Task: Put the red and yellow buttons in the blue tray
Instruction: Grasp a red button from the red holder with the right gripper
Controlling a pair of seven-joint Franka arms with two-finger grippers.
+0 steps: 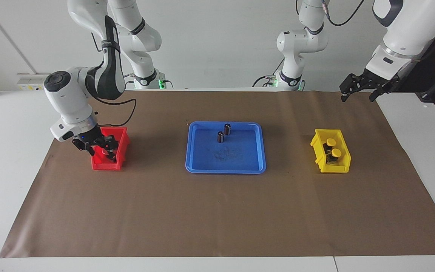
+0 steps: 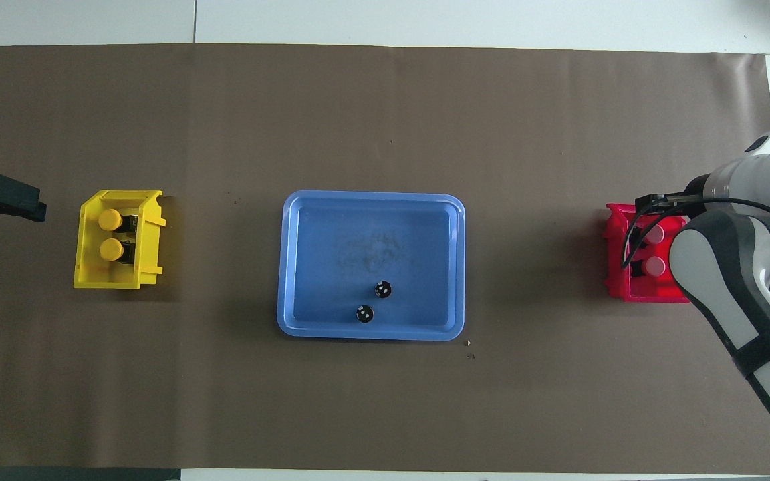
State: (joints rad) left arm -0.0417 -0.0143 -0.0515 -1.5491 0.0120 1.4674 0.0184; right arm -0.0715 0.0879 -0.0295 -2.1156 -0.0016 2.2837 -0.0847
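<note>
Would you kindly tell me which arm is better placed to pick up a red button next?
The right: its hand is already above the red bin, over the red buttons, while the left hand waits high above the mat's edge.

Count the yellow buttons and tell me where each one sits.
2. Both are in the yellow bin, side by side: one yellow button farther from the robots, the other yellow button nearer. None in the blue tray.
</note>
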